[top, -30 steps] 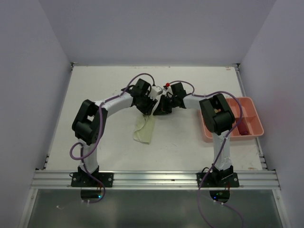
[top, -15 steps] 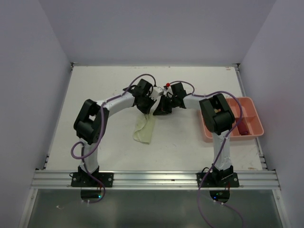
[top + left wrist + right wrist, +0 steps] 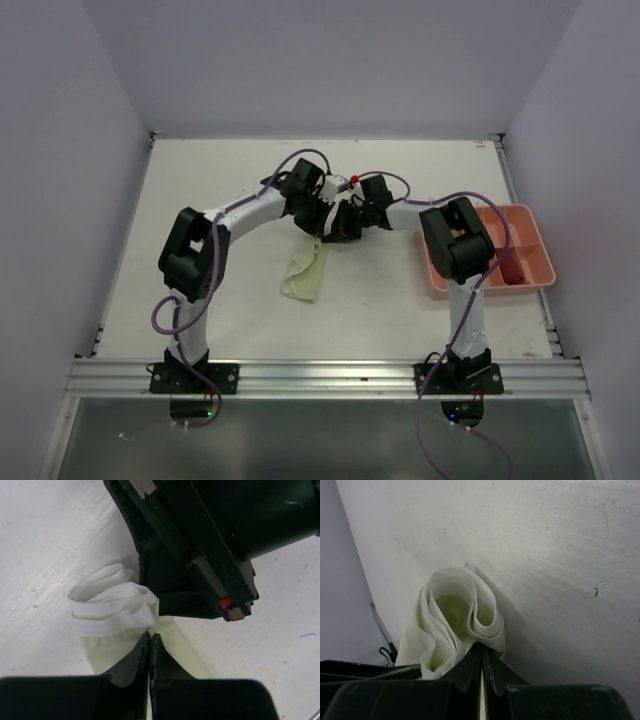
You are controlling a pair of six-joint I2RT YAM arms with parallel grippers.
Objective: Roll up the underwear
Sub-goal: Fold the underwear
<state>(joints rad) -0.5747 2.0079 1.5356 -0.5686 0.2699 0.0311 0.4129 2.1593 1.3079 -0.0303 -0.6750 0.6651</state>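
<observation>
Left end effector [image 3: 150, 639] pinched fully closed on the pale yellow-green underwear [image 3: 107, 650], its two dark fingers meeting on the cloth just below the bunched white waistband [image 3: 112, 605]. Directly opposite and close against it, the right end effector [image 3: 481, 655] is clamped just as tight on the same garment, at the point where the fabric curls into loose loops above its fingertips.

From the overhead camera, the two end effectors meet tip to tip near the middle of the white desk [image 3: 400, 300], a little toward its far side. The garment trails from them toward the near edge, and its lower end rests slightly crumpled on the desk surface. The left arm [image 3: 240, 212] and right arm [image 3: 460, 245] bend inward from their bases at the near rail.

Well apart from the garment, a salmon-pink compartment tray [image 3: 540, 262] sits at the desk's right edge, partly hidden behind the right arm. A dark red item [image 3: 508, 268] lies in one of its compartments, too small to identify.
</observation>
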